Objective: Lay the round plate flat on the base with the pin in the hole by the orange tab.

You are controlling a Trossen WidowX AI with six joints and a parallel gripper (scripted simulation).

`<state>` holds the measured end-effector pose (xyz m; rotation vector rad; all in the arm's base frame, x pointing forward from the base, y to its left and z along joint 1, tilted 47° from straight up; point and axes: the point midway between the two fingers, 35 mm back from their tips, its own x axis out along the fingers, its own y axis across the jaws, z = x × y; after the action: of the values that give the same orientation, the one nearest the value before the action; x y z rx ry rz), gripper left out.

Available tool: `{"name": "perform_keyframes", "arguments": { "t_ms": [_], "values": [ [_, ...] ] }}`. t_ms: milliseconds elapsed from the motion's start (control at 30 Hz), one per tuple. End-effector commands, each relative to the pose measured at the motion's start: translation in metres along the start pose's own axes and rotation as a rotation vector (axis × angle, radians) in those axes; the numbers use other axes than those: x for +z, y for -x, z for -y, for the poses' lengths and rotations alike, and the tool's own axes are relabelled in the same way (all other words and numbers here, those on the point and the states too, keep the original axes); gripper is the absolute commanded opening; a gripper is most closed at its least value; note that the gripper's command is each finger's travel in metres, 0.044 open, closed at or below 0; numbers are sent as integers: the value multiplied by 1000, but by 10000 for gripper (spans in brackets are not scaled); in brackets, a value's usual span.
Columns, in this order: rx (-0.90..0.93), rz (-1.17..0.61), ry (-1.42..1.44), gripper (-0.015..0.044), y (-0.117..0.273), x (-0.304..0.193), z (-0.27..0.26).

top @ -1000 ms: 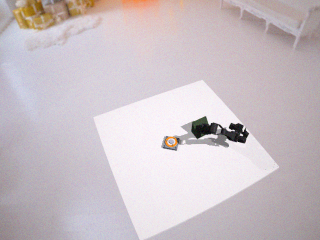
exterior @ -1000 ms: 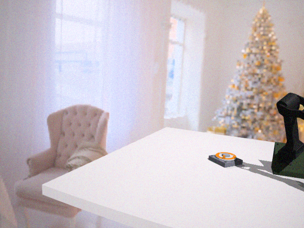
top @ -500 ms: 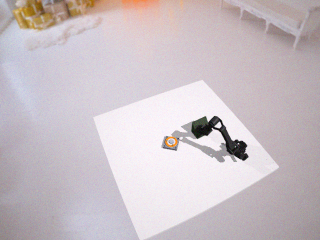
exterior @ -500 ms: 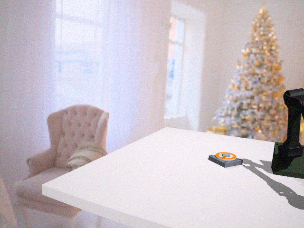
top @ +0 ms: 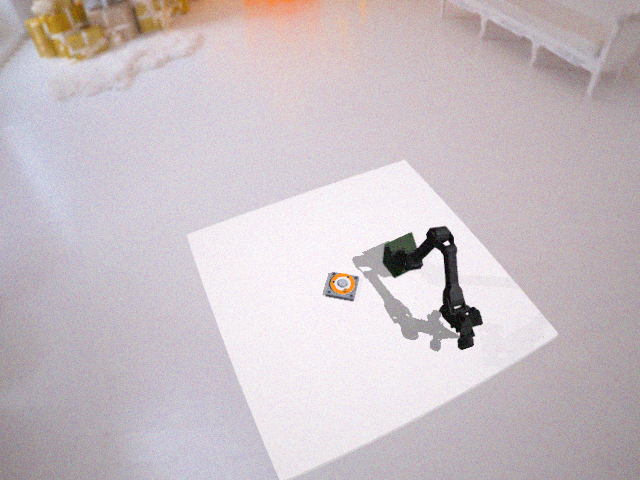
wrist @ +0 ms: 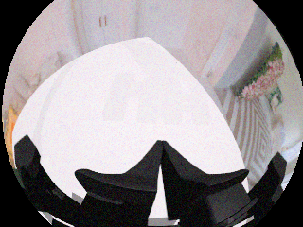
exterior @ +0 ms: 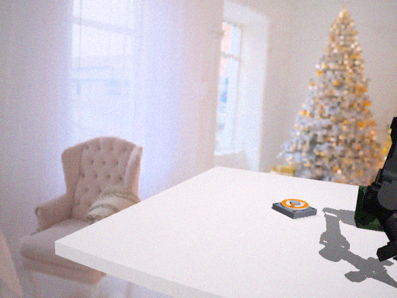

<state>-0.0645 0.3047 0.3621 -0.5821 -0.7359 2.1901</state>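
The round orange and white plate (top: 353, 284) (exterior: 305, 205) sits around the grey post (top: 342, 283) (exterior: 294, 202) on the square dark grey base (top: 330, 295) (exterior: 293, 215). The small orange tab (top: 344, 290) (exterior: 291, 205) is on the plate's near side in the top and exterior views. In the exterior view the plate's pale near rim shows above the base top. Its exact tilt, the pin and the hole are too small to make out. My gripper (top: 470, 331) (wrist: 160, 144) is shut and empty, well right of the plate and apart from it. The wrist view does not show the plate.
The white table top (top: 289, 361) (exterior: 192, 231) carries the base. A dark green block (top: 408, 241) (exterior: 361, 218) stands at the foot of my arm, right of the base. The arm arches over from there, and its shadow falls between the plate and the gripper.
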Motion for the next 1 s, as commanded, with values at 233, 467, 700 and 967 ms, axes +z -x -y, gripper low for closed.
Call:
{"name": "perform_keyframes", "arguments": {
  "t_ms": [233,467,700,967],
  "values": [
    [-271,-279,-271,0,69,-78,71],
    [-467,-474,-577,0,144,-153,89],
    [-636,-622,-981,0,221,-240,65],
    [-797,-685,-1562,0,315,-323,-16]
  ]
}}
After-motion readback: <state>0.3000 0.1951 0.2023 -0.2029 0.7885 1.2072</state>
